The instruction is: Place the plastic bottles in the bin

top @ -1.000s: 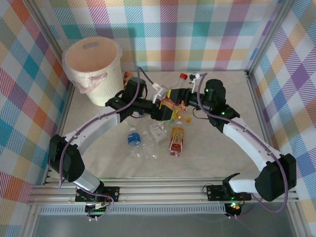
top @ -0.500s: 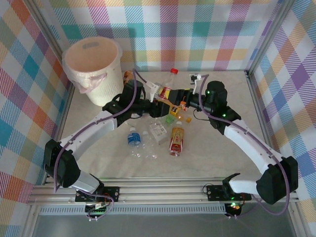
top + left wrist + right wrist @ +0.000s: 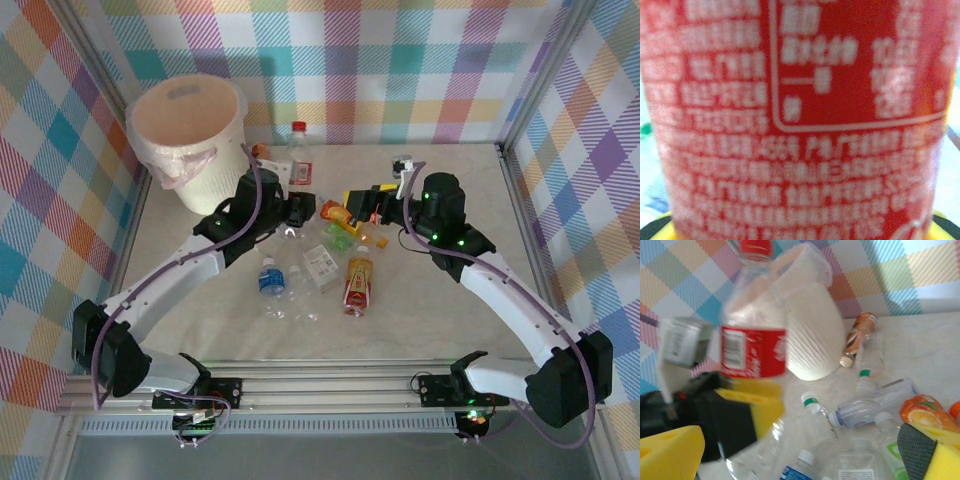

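My left gripper (image 3: 297, 197) is shut on a clear plastic bottle (image 3: 299, 160) with a red label and red cap, held upright above the table right of the bin (image 3: 190, 140). Its red label (image 3: 800, 120) is pressed close to the lens in the left wrist view. In the right wrist view the same bottle (image 3: 752, 347) hangs in front of the cream-white bin (image 3: 810, 340), with yellow pads under it. My right gripper (image 3: 353, 205) stands open and empty just right of that bottle. Several more crushed bottles (image 3: 270, 280) (image 3: 875, 402) lie on the table between the arms.
A brown-labelled bottle (image 3: 262, 152) (image 3: 857, 335) lies against the bin's foot. An orange-labelled bottle (image 3: 358, 282), a white-labelled one (image 3: 322, 265) and an orange pouch (image 3: 925, 412) lie mid-table. Checked walls enclose the table on three sides.
The left gripper closed on the red-labelled bottle and carried it back and left toward the bin. The right gripper opened, let go of it and stayed nearly in place.
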### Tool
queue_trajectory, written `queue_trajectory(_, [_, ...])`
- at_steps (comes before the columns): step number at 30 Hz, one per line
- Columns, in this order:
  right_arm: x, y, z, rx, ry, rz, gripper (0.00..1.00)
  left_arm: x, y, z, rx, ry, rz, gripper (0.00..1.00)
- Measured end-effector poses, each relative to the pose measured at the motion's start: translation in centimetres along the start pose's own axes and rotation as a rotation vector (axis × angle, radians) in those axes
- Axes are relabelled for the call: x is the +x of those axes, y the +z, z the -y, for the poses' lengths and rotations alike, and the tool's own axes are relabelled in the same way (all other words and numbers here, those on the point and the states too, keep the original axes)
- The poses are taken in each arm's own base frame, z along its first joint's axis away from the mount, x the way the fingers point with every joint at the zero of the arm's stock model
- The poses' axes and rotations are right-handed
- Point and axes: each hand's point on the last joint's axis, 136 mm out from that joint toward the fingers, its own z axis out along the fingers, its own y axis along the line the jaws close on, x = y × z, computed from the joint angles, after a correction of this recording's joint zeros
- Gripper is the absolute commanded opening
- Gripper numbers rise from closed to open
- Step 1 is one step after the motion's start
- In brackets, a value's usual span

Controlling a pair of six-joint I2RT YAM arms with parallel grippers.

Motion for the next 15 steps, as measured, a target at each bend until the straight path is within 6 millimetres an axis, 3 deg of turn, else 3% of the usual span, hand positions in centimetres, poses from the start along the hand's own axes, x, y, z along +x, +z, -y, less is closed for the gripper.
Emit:
queue_trajectory(7, [0.8, -0.1, 1.9, 0.099, -0.005, -0.021, 1.00, -3.7, -3.8, -5.3, -0.247, -0.013, 0.126, 0.45])
queue_trajectory(15, [1.2, 0.2, 3.7, 0.177, 0.011, -0.024, 1.00, -11.2, -9.1, -7.6, -0.402, 0.062, 0.311, 0.45])
